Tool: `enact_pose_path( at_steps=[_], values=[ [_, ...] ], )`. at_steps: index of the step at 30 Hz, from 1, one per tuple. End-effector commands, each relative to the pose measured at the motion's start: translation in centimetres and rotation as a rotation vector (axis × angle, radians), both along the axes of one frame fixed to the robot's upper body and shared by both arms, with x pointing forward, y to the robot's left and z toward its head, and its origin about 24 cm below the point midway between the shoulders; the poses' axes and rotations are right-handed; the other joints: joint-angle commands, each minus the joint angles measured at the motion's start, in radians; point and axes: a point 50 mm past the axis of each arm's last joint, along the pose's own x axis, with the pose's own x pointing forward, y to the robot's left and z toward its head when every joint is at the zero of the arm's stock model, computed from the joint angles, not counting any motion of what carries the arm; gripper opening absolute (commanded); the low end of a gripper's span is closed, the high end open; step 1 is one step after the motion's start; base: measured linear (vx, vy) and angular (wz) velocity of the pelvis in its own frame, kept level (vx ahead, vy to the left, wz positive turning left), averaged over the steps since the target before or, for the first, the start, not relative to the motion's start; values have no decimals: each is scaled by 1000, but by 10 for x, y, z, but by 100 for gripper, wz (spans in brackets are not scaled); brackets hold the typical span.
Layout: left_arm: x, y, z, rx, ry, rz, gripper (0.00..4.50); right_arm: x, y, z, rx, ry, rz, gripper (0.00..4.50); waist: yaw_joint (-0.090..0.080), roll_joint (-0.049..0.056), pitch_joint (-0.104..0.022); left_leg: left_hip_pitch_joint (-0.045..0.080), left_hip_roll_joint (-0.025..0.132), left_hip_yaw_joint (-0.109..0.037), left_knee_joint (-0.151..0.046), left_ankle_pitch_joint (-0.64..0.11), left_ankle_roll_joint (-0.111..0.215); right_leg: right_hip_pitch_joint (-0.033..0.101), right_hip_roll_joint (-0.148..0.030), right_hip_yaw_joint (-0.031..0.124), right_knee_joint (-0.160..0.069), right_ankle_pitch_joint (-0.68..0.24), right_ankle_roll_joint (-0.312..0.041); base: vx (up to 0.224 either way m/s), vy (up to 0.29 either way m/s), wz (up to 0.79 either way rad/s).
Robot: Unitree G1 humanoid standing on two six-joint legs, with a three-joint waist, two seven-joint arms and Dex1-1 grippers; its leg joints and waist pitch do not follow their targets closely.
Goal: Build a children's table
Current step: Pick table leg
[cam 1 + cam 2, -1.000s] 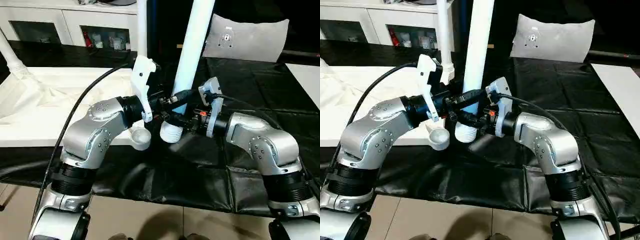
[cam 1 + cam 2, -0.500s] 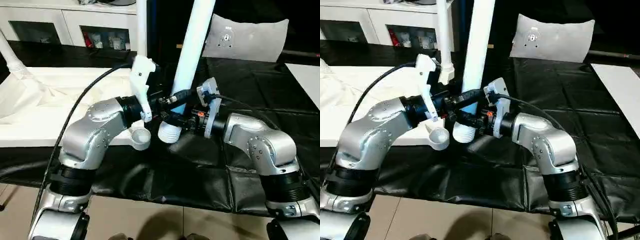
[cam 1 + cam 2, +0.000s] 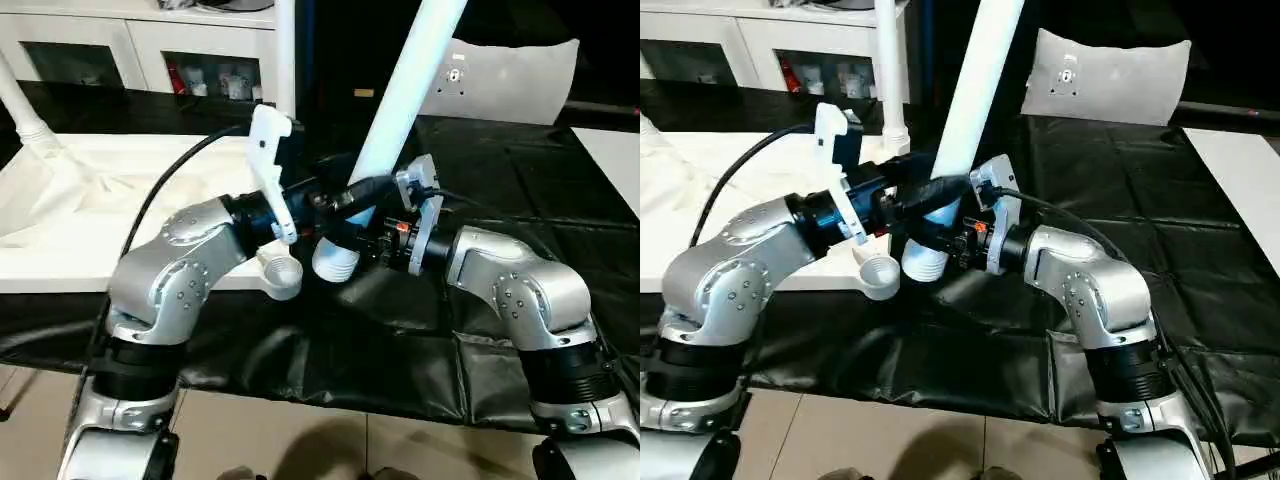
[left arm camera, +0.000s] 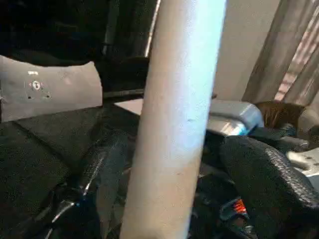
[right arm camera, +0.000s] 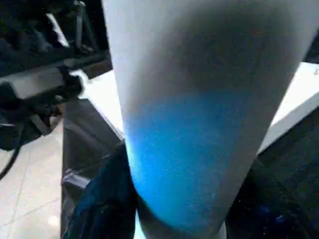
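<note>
Seen from the head: a long tapered white plastic tube leg (image 3: pixel 405 95), tilted with its top toward the robot's right, its ribbed flared end (image 3: pixel 335 262) low over the black padded tabletop (image 3: pixel 500 170). Left hand (image 3: pixel 335 200) and right hand (image 3: pixel 372 240) both at the leg's lower part, the right hand's black fingers closed around the tube, the left hand's opening. Just beside the flared end, a round white corner socket (image 3: pixel 281 275) at the near corner of the white plastic square table top (image 3: pixel 60 235), lying flat on the robot's left. Two more white legs standing upright in the table top: one (image 3: pixel 285 55) behind the left hand, one (image 3: pixel 18 105) at the far left. Behind, a grey cushion (image 3: pixel 510 75) and white cabinets (image 3: pixel 130 40).

Added by the left wrist view: the tube (image 4: pixel 174 124) running between two black textured fingers (image 4: pixel 269 184), with the right arm's silver housing (image 4: pixel 234 117) close behind.

Added by the right wrist view: the tube (image 5: pixel 199 124) very close, a dark finger (image 5: pixel 99 199) pressed at its side, pale floor tiles (image 5: pixel 30 199) beyond the tabletop edge.
</note>
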Motion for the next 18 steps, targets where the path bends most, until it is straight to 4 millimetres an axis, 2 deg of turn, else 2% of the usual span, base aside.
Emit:
enact_pose_path(
  at_steps=[1, 3, 4, 8, 10, 14, 15, 16, 17, 18],
  values=[
    [-7, -1, 13, -124, -36, -56, 396, -1, -1, -6, -19, 19, -12, 189, 1, -1, -64, 2, 47, -7, -72, -63, 0, 65, -72, 50, -72, -67, -232, 0, 0, 0],
    [-9, 5, 17, -321, 17, -92, 413, -2, -2, -8, -20, 24, -17, 189, 2, -4, -63, 0, 46, -4, -70, -68, -1, 67, -74, 51, -73, -65, -250, 0, 0, 0],
    [-9, 5, 17, -331, 23, -93, 423, -2, -2, -8, -20, 25, -18, 189, 3, -4, -64, 2, 47, -6, -71, -73, 2, 67, -73, 50, -73, -66, -252, 0, 0, 0],
    [-7, 9, 17, -375, 27, -79, 450, -1, -3, -9, -15, 40, -44, 189, -1, -5, -60, 3, 46, -6, -73, -95, 11, 64, -71, 50, -80, -133, -219, 0, 0, 0],
    [-5, 15, 24, -420, 10, -50, 450, 0, -7, -9, -5, 48, -78, 189, -3, -12, -60, 4, 47, -6, -73, -98, 7, 63, -71, 50, -81, -161, -206, 0, 0, 0],
    [-3, 27, 23, -374, -2, 40, 450, 1, -9, -3, 32, -20, -145, 189, -4, -7, -60, 6, 47, -7, -74, -97, 2, 59, -69, 50, -82, -169, -191, 0, 0, 0],
    [-1, 32, 17, -314, -5, 119, 450, 2, -11, 2, 68, -53, -219, 189, -4, -6, -60, 6, 49, -7, -75, -95, -1, 56, -70, 51, -82, -163, -185, 0, 0, 0],
    [-1, 34, 16, -298, -7, 140, 450, 3, -12, 3, 75, -57, -235, 189, -3, 11, -59, 6, 49, -10, -76, -92, -4, 55, -71, 51, -80, -156, -183, 0, 0, 0],
    [2, 40, 4, -185, 2, 257, 450, 2, -17, 6, 69, -65, -315, 189, -8, 8, -60, 7, 51, -11, -79, -92, -9, 56, -66, 49, -81, -135, -172, 0, 0, 0],
    [2, 41, 3, -175, 5, 267, 450, 2, -17, 6, 66, -65, -322, 189, -8, 8, -60, 7, 51, -11, -79, -92, -9, 56, -66, 49, -81, -135, -172, 0, 0, 0]
  ],
)
